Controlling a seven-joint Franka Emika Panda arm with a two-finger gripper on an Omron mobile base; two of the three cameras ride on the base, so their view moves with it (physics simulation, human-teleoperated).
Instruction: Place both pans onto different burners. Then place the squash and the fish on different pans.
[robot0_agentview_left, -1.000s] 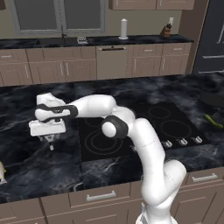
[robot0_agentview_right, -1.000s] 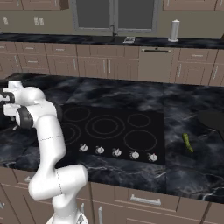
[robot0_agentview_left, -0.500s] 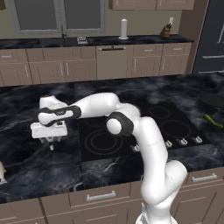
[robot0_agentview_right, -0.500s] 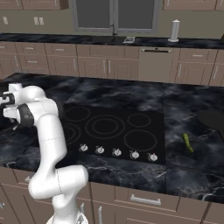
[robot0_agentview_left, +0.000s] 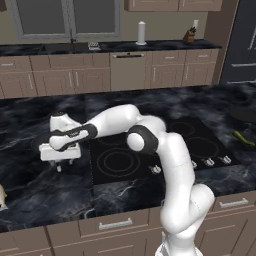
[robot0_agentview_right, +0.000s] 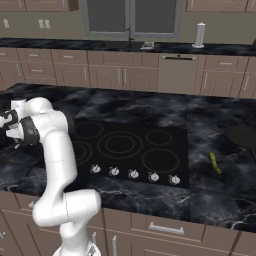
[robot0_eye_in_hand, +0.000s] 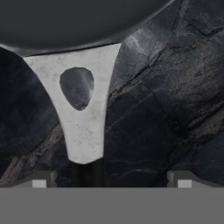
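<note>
The hand (robot0_agentview_left: 59, 166) hangs low over the black marble bench (robot0_agentview_left: 45, 190), left of the cooktop (robot0_agentview_left: 150, 145), at the end of the arm reaching far out to the robot's left. In the hand view its two fingertips (robot0_eye_in_hand: 43, 180) stand wide apart at the lower corners, released and grasping nothing. The same view shows the near pan (robot0_eye_in_hand: 74, 22) from above: a dark round bowl with nothing in it, joined to a pale grey bracket (robot0_eye_in_hand: 83, 118) with an oval hole that tapers into the dark handle (robot0_eye_in_hand: 87, 171). The handle lies between the fingertips, nearer the left one in that view, and touches neither. In the left base view a dark rim of this pan (robot0_agentview_left: 36, 145) shows just behind the hand, on the bench beside the cooktop and not on a burner. The burners (robot0_agentview_right: 119, 145) are grey rings on the glossy black glass; nothing rests on any of them. The right base view gives what the hand view lacks: the squash (robot0_agentview_right: 214, 163) lying on the bench right of the cooktop, and the second pan (robot0_agentview_right: 242, 136) behind it at the right edge, apart from it and also off the burners. What that pan holds cannot be told. The squash (robot0_agentview_left: 244, 138) shows again at the right edge of the left base view.
</note>
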